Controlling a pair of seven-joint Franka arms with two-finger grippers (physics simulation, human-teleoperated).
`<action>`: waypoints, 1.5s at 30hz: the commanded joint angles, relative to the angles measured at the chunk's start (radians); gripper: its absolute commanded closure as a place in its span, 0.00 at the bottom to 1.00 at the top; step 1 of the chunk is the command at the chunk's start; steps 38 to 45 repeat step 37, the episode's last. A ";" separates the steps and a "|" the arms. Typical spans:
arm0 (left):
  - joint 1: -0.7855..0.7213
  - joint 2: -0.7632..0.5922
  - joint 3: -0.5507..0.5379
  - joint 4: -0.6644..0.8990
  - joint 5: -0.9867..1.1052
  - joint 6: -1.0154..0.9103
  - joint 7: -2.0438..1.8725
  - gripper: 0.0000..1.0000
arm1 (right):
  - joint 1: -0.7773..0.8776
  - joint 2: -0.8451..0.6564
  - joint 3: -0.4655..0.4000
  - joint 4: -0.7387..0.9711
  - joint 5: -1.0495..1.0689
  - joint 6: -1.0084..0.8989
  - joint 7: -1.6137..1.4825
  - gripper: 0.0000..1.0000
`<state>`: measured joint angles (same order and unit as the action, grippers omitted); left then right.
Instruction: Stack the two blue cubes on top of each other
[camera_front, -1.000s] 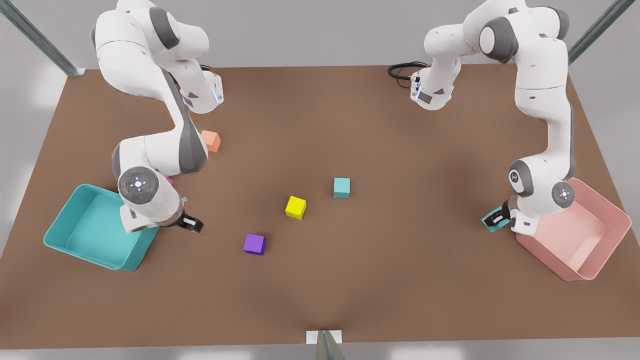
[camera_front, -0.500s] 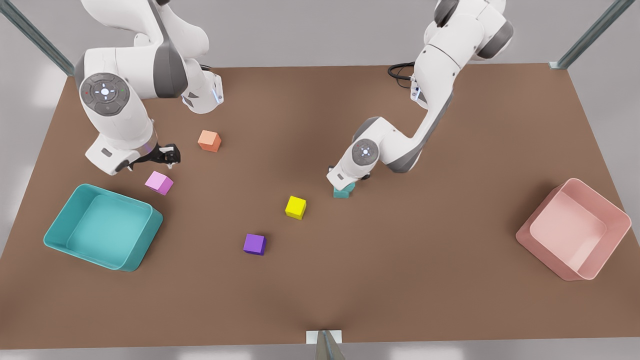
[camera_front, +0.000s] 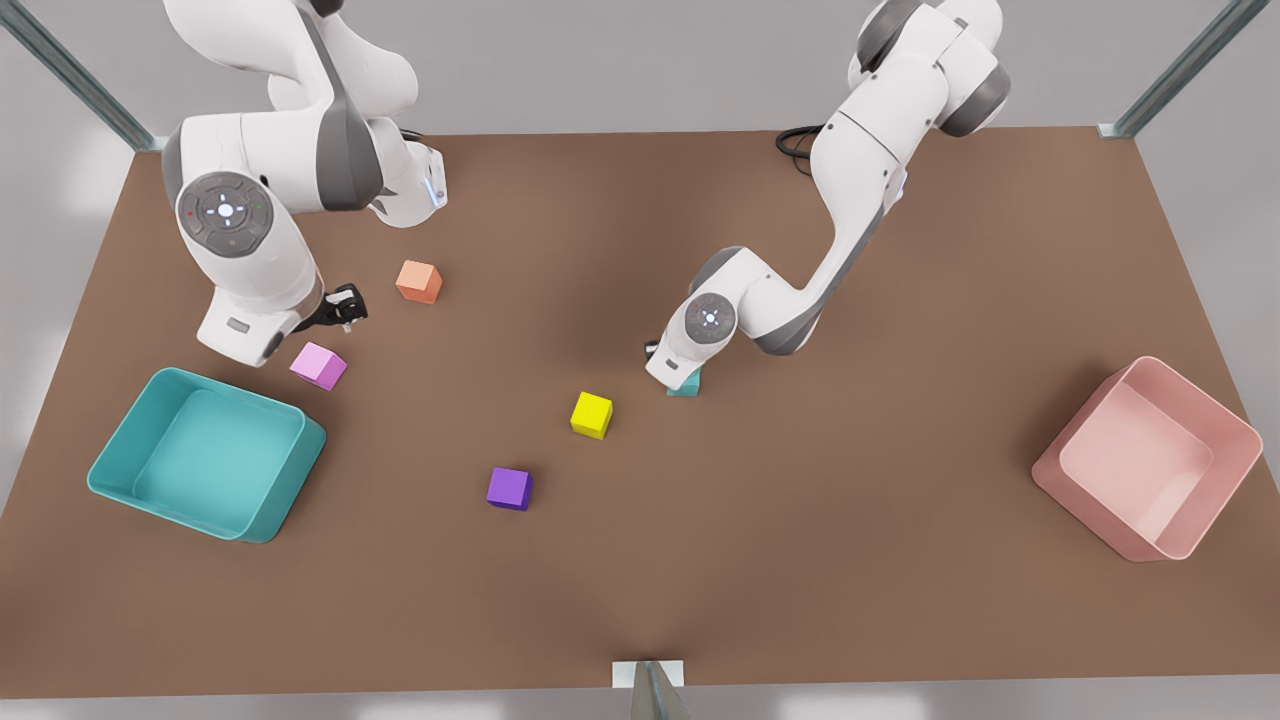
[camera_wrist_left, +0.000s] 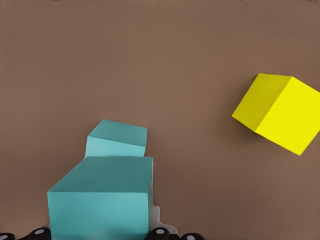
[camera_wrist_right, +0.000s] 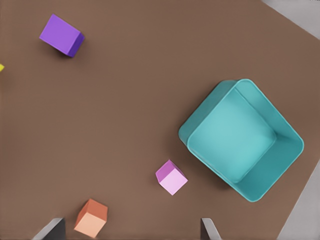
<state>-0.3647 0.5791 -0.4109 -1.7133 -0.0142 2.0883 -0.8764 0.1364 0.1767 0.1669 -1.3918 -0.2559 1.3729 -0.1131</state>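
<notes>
My left gripper (camera_front: 672, 376) hangs at the table's middle, shut on one blue cube (camera_wrist_left: 100, 197); its dark fingertips flank the cube in the left wrist view. The second blue cube (camera_wrist_left: 117, 140) rests on the table just beyond and below the held one, slightly turned. In the front view the wrist covers most of the pair, and a teal corner (camera_front: 689, 384) shows under it. I cannot tell whether the two cubes touch. My right gripper (camera_front: 345, 305) waits at the front view's left, open and holding nothing, above a pink cube (camera_front: 318, 365).
A yellow cube (camera_front: 591, 415) sits close to the blue cubes, a purple cube (camera_front: 510, 488) nearer the front edge, an orange cube (camera_front: 418, 281) by the right gripper. A large teal bin (camera_front: 290, 490) stands at the front view's left, a pink bin (camera_front: 1090, 510) at its right.
The left gripper carried its blue cube from beside the pink bin to the cube at the middle and has settled lower over it. The right gripper rose from the teal bin toward the pink cube.
</notes>
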 joint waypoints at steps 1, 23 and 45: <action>0.001 0.001 0.000 0.000 0.003 0.012 -0.173 0.36 | 0.000 0.000 0.000 0.000 0.001 0.000 -0.154 0.00; 0.148 -0.127 0.004 0.346 0.036 -0.660 -0.009 0.00 | 0.006 -0.006 -0.007 -0.001 -0.002 0.008 -0.154 0.00; 0.224 -0.423 0.409 0.235 -0.024 -0.783 0.817 0.00 | 0.006 -0.051 -0.009 -0.059 0.004 0.043 -0.082 0.00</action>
